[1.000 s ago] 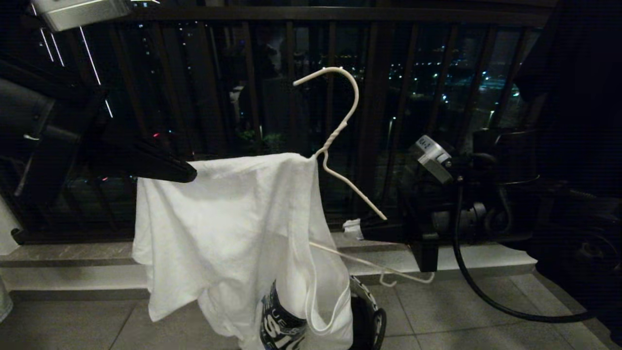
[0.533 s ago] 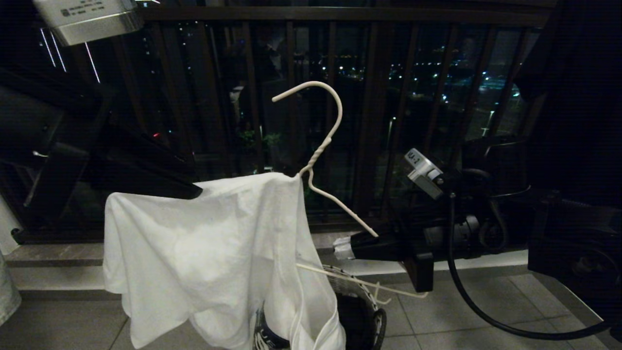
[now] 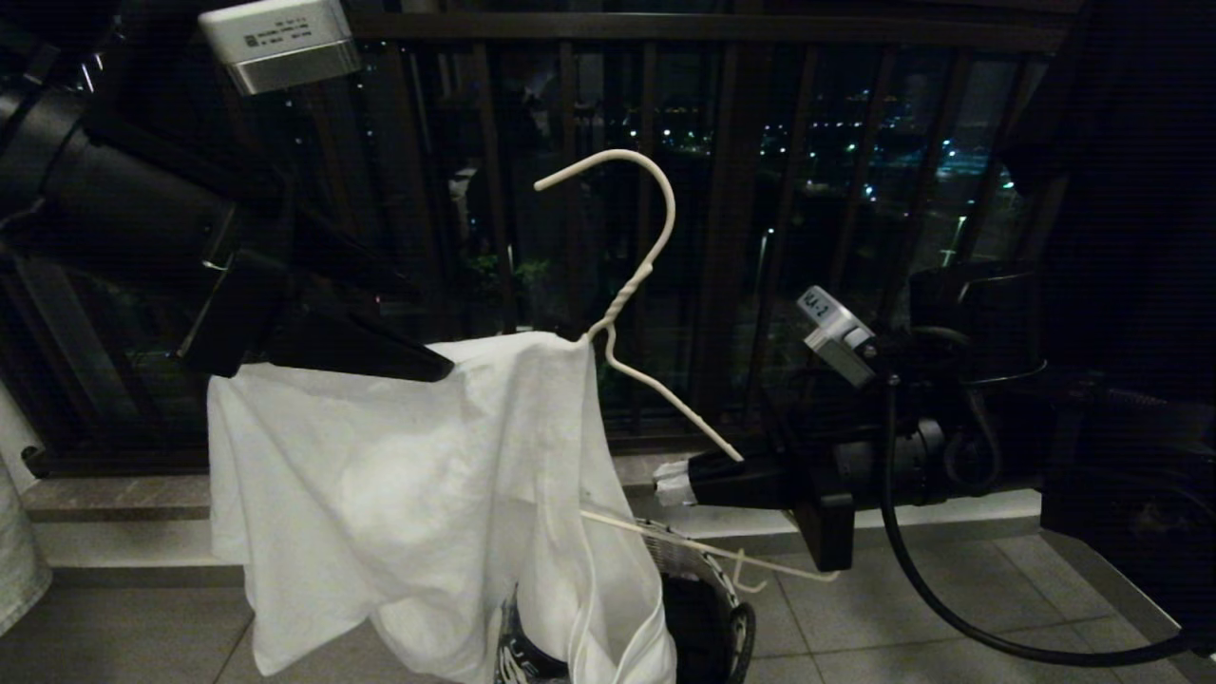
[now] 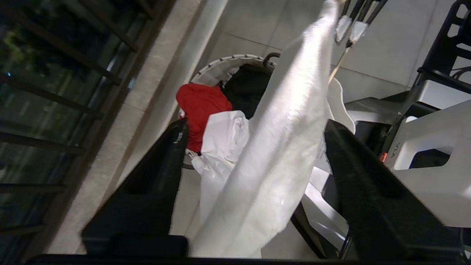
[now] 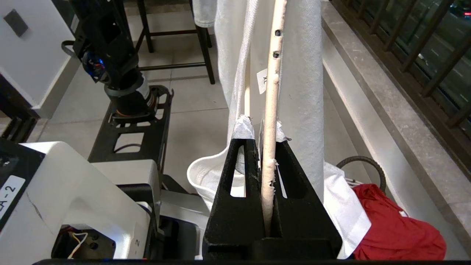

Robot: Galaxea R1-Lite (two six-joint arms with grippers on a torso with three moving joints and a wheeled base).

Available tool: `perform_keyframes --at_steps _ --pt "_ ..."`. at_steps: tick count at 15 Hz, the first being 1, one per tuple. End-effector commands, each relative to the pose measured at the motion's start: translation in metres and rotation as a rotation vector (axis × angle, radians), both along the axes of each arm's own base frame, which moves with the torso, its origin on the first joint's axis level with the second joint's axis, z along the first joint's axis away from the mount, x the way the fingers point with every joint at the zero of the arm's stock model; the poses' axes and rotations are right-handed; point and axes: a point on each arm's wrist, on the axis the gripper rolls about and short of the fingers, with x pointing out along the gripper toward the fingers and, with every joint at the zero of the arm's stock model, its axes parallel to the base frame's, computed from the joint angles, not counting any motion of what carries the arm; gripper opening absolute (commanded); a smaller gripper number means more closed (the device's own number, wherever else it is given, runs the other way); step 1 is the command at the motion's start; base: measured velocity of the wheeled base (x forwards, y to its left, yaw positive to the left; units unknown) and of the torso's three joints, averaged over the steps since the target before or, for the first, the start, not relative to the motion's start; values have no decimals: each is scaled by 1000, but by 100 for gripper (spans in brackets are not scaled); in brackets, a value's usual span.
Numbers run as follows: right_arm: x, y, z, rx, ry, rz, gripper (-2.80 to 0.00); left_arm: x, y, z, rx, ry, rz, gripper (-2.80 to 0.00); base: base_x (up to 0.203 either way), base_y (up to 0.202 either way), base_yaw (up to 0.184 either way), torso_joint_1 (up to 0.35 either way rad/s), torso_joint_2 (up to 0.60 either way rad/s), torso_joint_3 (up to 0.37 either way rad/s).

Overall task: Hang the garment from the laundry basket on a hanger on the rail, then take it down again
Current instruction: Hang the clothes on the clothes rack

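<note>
White T-shirt hangs over the left shoulder of the wire hanger, mid-air in front of the balcony bars, hem trailing down in front of the laundry basket on the floor tiles below; hanger's right shoulder is bare wire, so only half dressed; rail not in any view. Change over the last second: my left gripper was pinched on the cloth at the left shoulder, now its jaws stand spread with the fabric loose between them, so I've let go; shirt stayed draped and didn't slide off; to me that means the left side is seated and the right sleeve is next. My right gripper has jaws pressed on the hanger's right arm, same grip as before. Left wrist view shows what the head view hides: a red garment and a black one inside the basket; right wrist view shows the wire clamped between my taped fingertips.
</note>
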Motion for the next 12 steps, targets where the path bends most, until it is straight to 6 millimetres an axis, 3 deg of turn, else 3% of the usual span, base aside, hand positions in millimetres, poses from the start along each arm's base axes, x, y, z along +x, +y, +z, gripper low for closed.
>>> perform_keyframes --at_steps 1,12 --pt "-1 0 2 5 -8 6 -280 13 -7 -11 8 54 -26 0 0 0 0 0 0 0" --pt "-1 -1 5 11 -19 3 -280 40 -21 -39 -20 179 -144 0 0 0 0 0 0 0"
